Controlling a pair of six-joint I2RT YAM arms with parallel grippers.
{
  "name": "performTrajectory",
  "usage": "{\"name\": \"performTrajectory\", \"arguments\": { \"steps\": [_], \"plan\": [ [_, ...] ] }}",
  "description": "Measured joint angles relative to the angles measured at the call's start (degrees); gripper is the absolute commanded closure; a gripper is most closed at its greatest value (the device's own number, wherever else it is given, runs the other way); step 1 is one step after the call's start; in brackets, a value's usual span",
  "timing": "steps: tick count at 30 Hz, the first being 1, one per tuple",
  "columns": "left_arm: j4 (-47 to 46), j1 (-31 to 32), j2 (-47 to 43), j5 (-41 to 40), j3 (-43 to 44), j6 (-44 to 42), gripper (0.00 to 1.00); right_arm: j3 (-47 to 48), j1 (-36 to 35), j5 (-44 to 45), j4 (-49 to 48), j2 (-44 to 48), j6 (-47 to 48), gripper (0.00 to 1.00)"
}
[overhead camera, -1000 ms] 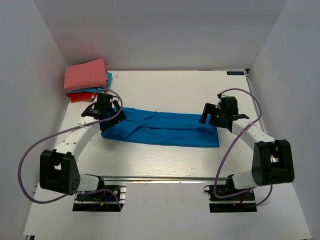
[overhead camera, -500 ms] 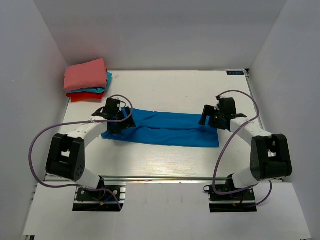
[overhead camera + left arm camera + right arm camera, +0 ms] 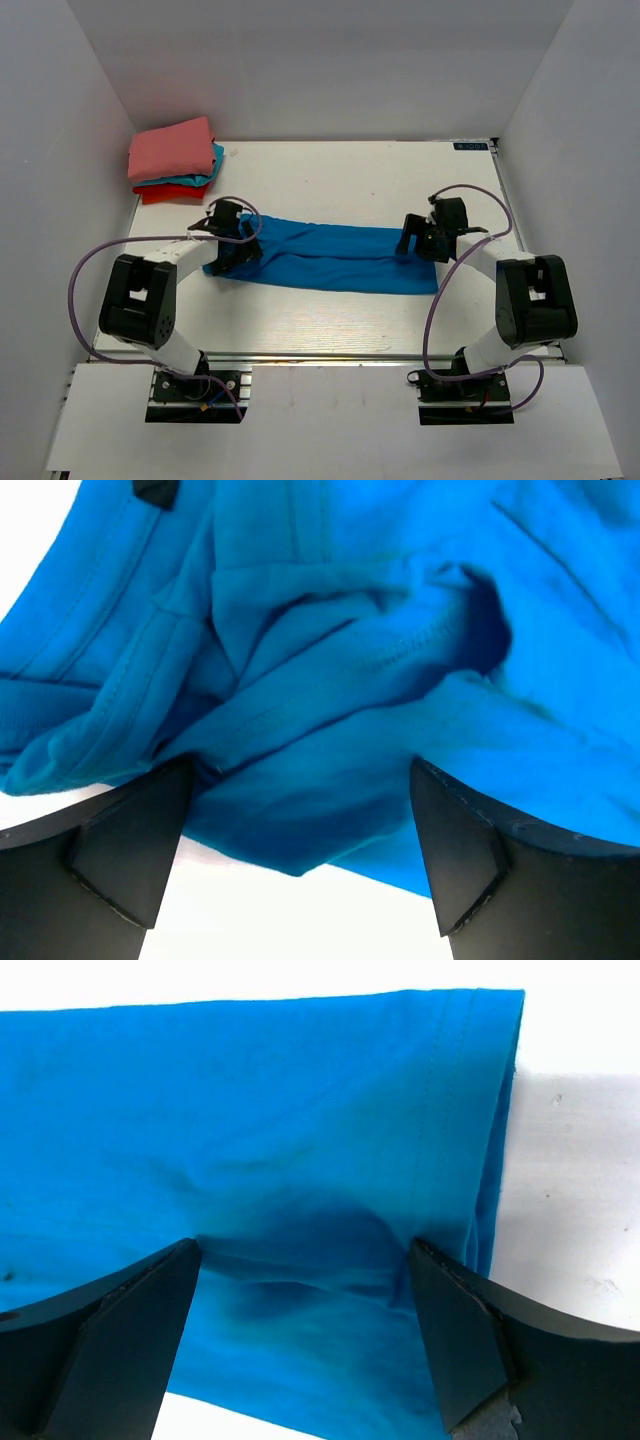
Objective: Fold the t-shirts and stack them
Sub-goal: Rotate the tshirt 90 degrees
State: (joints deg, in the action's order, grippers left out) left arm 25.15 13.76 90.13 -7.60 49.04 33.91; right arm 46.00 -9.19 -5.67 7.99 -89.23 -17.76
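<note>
In the middle of the white table (image 3: 350,180), the royal-blue t-shirt (image 3: 330,258) lies as a long narrow band running left to right, soft knit cloth with shallow creases along its length. Its left end is bunched and rumpled, with layered folds and stitched hem lines showing in the left wrist view; its right end is flatter, with a straight edge and a double-stitched hem and one dark dip of cloth in the right wrist view. The table surface is matte with a faint wood grain

The left gripper (image 3: 232,250) sits over the shirt's left end with its jaws spread wide. Its black wedge-shaped fingers (image 3: 125,845) straddle the bunched folds with their tips at the cloth, and nothing is pinched. The right gripper (image 3: 415,240) sits over the right end, equally wide, released. Its fingers (image 3: 465,1335) stand either side of the dip near the hem, tips on or just above the fabric, I cannot tell which

At the far left corner, well apart from the blue shirt, there is a small pile of folded shirts: salmon-pink t-shirt (image 3: 172,150) on top, teal t-shirt (image 3: 203,180) under it, red t-shirt (image 3: 158,194) at the bottom
</note>
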Motion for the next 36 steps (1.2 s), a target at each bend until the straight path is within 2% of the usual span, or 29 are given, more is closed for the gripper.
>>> {"name": "performTrajectory", "arguments": {
  "steps": [4,10,15,19,21,23,26,31,36],
  "plan": [
    [1.49,-0.15,5.11,-1.84,5.51,0.02,0.00,-3.43,-0.57,-0.22,-3.63,2.05,-1.55,0.10],
    [2.23,-0.52,22.56,-2.73,26.71,-1.95,0.00,-16.17,-4.13,-5.09,-9.40,13.64,-4.90,0.13],
    [1.40,-0.09,41.27,0.20,53.99,-4.68,0.00,-23.74,-16.15,-13.22,-10.99,21.05,-8.15,0.12],
    [-2.03,0.61,57.20,9.40,78.03,-5.35,0.00,-23.45,-25.70,-19.78,-11.78,19.12,-8.81,0.10],
    [-5.95,1.07,62.93,14.38,85.40,-4.96,0.00,-22.40,-31.82,-22.40,-12.63,17.35,-8.15,0.10],
    [-10.03,1.77,64.63,18.12,86.53,-4.42,0.00,-20.37,-37.59,-24.55,-13.27,14.49,-6.27,0.10],
    [-16.72,2.97,64.59,22.18,83.60,-3.26,0.00,-13.66,-43.76,-28.22,-12.59,6.51,-2.67,0.10],
    [-19.87,4.09,66.01,24.41,84.46,-2.23,0.00,-1.77,-49.22,-31.15,-9.77,-3.93,1.86,0.10],
    [-20.24,4.13,65.88,24.09,84.17,-1.92,0.00,1.68,-50.84,-28.63,-4.33,-2.32,3.37,0.10]
  ]
}}
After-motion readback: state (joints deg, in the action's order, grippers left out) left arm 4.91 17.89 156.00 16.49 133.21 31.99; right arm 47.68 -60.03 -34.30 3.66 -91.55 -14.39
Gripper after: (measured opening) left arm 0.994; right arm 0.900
